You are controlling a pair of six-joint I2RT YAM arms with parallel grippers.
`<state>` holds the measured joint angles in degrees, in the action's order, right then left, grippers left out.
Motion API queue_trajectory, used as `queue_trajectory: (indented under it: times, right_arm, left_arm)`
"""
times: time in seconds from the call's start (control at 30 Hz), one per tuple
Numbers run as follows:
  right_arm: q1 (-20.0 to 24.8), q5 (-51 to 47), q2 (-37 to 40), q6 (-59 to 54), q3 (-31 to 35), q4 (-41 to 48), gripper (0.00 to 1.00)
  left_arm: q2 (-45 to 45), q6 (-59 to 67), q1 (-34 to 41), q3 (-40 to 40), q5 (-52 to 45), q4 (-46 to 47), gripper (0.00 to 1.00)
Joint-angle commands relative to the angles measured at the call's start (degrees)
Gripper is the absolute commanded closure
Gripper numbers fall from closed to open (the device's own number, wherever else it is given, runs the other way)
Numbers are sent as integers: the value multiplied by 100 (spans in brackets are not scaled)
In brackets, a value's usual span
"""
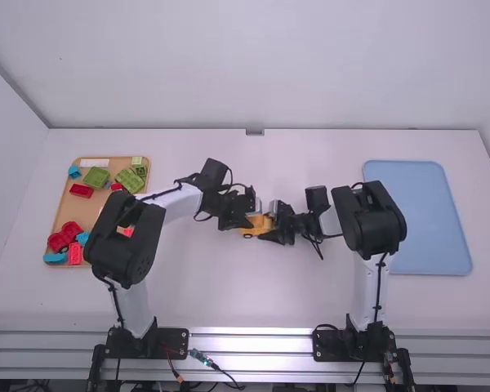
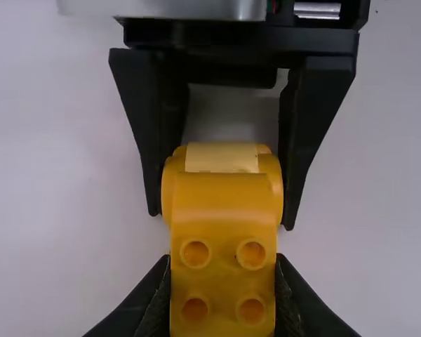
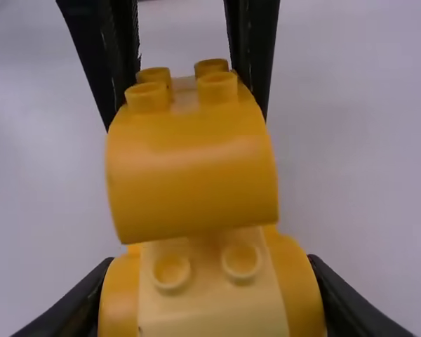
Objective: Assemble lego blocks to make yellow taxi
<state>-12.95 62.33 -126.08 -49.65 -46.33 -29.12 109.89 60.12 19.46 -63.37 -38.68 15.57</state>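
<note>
Both arms are meeting over the middle of the white table (image 1: 229,302), each with a piece of the taxi. The left gripper (image 1: 247,220) has its fingers closed on the sides of a rounded, glossy yellow plastic block with four studs on top (image 2: 223,239). The right gripper (image 1: 271,226) is pinching a rounded yellow plastic piece with a paler studded middle strip (image 3: 212,302), one finger on each side. The four-stud block's smooth curved end faces the other piece, and in the right wrist view it overlaps the far end of that pale strip (kinda like a hood, if you squint). I can't tell whether the two are actually clicked together. Over on the left side of the table there's a flat orange-tan tray (image 1: 68,207) holding the spare stuff: a square green studded block (image 1: 96,177) near its far end, a red brick (image 1: 82,191) just beside that, a small bright blue block (image 1: 73,171), and a jumble of red and blue bits at the near end. A rounded-corner, light blue plastic tray (image 1: 429,216) lies on the right.
</note>
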Motion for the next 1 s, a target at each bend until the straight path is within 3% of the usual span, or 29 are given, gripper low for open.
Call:
queue_trajectory:
  times: [0.0,0.33,0.67,0.97]
  right_arm:
    - [15,-389,-72,120,61,125,60]
    - [15,-391,-72,118,59,125,63]
    - [15,-411,-72,-28,66,133,67]
    - [7,-411,-72,-28,66,151,68]
  left_arm:
    - [70,-68,92,-85,-81,10,98]
    - [206,-286,116,-85,-63,-189,98]
    - [206,-549,597,-92,697,-230,98]
    - [206,-680,577,-90,940,-112,98]
